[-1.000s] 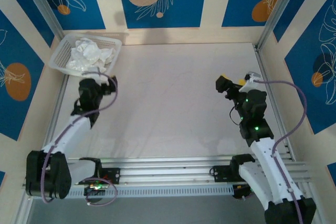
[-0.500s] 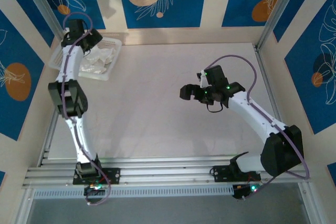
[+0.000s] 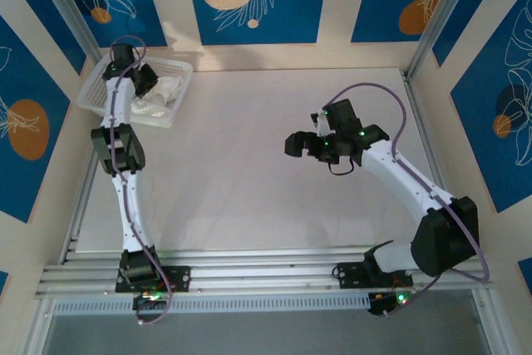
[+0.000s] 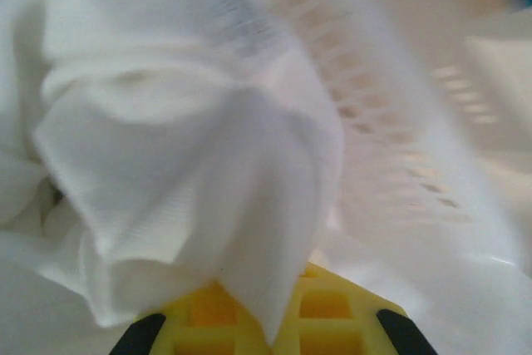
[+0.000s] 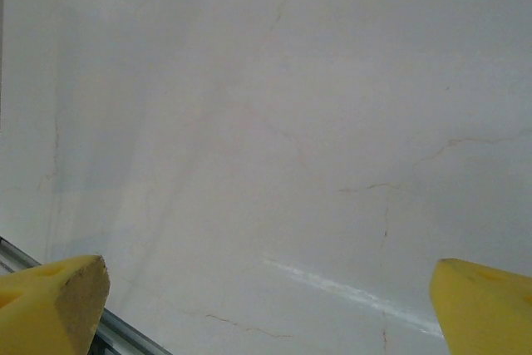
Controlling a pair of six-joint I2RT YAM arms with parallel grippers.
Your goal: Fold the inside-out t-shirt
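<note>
The inside-out t-shirt [image 3: 160, 91] lies crumpled and white in the mesh basket [image 3: 178, 70] at the table's far left corner. My left arm stretches all the way to it, and my left gripper [image 3: 140, 81] is down in the basket on the cloth. In the left wrist view a fold of the t-shirt [image 4: 183, 172] runs into the seam between the yellow pads of my left gripper [image 4: 278, 322], which is shut on it. My right gripper [image 3: 298, 145] hovers over the bare table right of centre. In its wrist view my right gripper [image 5: 270, 305] is open, its fingers [image 5: 50, 301] wide apart with nothing between them.
The basket's slotted wall [image 4: 399, 180] stands close on the right of the held cloth. The pale table top [image 3: 249, 172] spreads between the arms. An aluminium rail [image 3: 266, 276] runs along the near edge, and metal posts [image 3: 432, 22] frame the sides.
From out over the table, my left arm reached on to the basket and my right gripper moved left toward the centre. In the last half second my left gripper dropped lower into the basket onto the t-shirt; the right arm barely moved.
</note>
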